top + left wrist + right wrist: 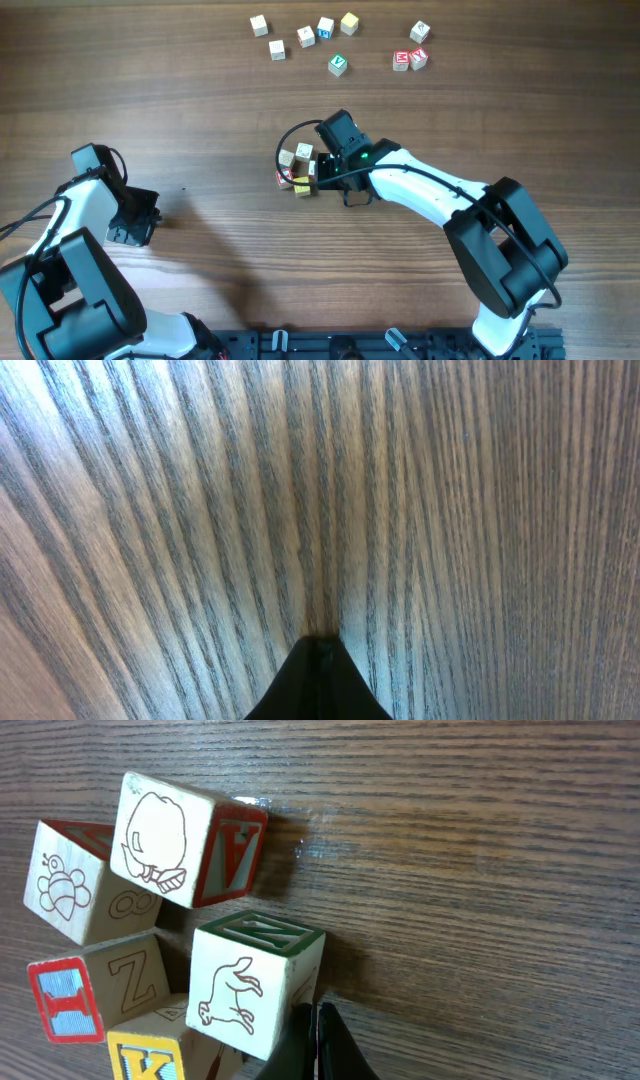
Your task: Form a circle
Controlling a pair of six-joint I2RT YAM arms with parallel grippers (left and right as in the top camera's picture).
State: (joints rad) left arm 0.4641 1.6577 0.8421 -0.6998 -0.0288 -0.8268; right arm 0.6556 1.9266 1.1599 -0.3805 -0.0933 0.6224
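Note:
The circle (298, 169) is a tight cluster of small wooden letter cubes at the table's middle. The right wrist view shows a bee cube (65, 885), a cube with a red A face (175, 840), a red I cube (90, 992), a yellow K cube (150, 1058) and a horse cube with a green top (250, 985). My right gripper (315, 1010) is shut and empty, its tips touching the horse cube's right side (316, 176). My left gripper (322, 645) is shut on nothing, low over bare wood at the far left (133, 225).
Several loose cubes (306, 37) lie along the far edge, among them a green-faced one (338, 65) and a red pair (410, 59). A black cable loop (283, 140) curves round the cluster's far side. The left arm's base (80, 290) fills the near left corner.

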